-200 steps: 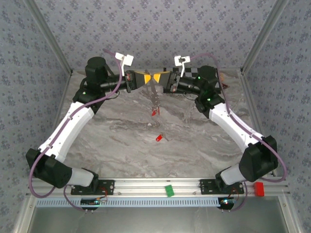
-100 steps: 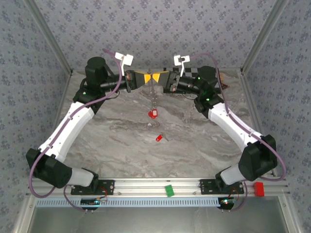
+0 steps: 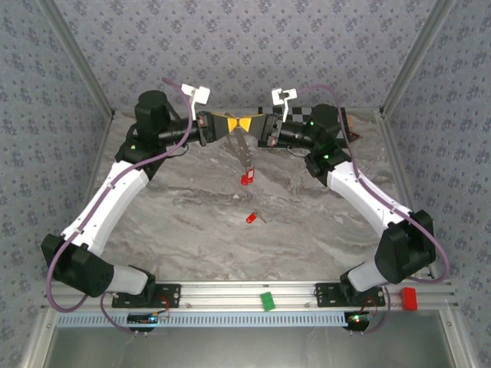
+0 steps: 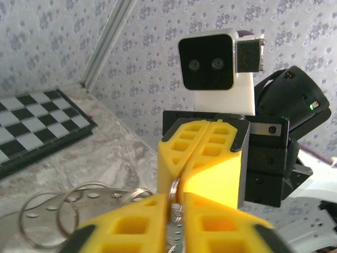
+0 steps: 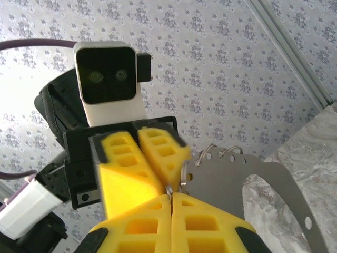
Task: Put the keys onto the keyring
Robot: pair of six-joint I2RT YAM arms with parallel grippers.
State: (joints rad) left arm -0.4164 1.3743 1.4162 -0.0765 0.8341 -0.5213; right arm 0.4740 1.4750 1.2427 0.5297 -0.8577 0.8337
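left end effector (image 3: 233,124) meets right end effector (image 3: 248,123) | keyring (image 3: 243,147) between, hanging | key (image 3: 245,179) beneath | second key (image 3: 250,219) on table (image 3: 192,222), nearer

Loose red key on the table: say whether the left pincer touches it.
Apart. The top external view shows a wide stretch of table between the key and the left pincer.

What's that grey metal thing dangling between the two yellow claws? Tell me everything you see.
The keyring is a flat grey metal loop with a large oval opening and small wire rings at its top. It hangs above the marble table, pinched at its top between the left gripper and the right gripper, the right one shut and the left one opening. One red-headed key dangles at its lower end.
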